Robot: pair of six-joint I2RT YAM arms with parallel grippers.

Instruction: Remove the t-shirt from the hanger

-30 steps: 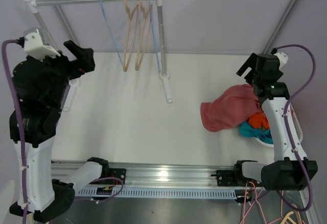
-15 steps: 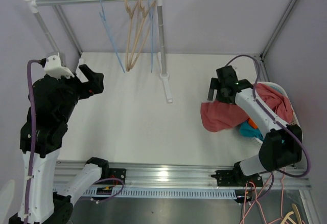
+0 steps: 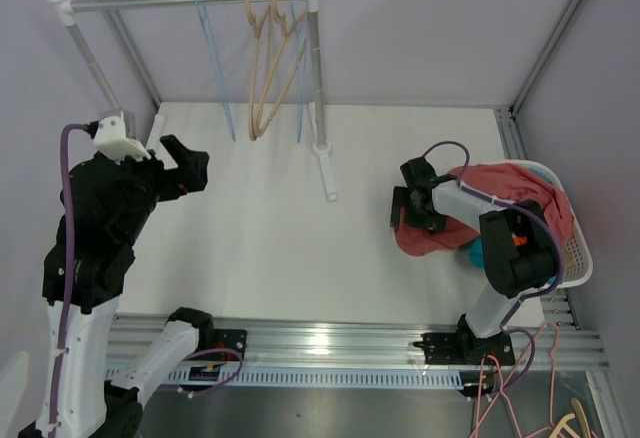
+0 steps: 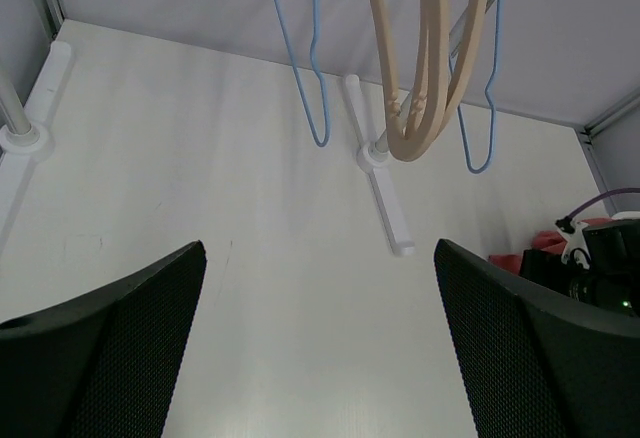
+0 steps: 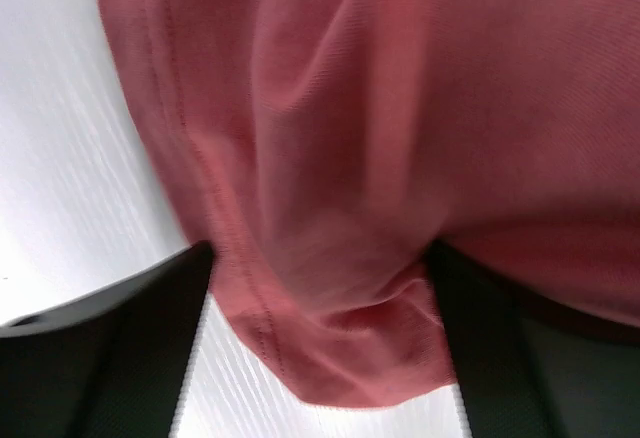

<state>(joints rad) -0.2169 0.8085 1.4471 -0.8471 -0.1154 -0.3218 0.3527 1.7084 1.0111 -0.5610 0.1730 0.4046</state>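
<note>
Overhead two blue hangers (image 4: 320,143) and two tan hangers (image 4: 410,148) hang; left claw (image 3: 186,166) gapes released, right claw (image 3: 408,204) gapes astride one t-shirt (image 5: 400,108).

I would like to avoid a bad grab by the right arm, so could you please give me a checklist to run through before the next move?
1. Right gripper jaws open: ok.
2. Red t-shirt fabric between its fingers: ok.
3. Shirt free of any hanger: ok; beige hangers and blue hangers hang bare on the rail.
4. Left gripper open, clear of the hangers: ok.
5. Shirt fully inside the basket: not ok; part lies on the table.
6. Fingers touching the table under the fabric: cannot tell.
</note>
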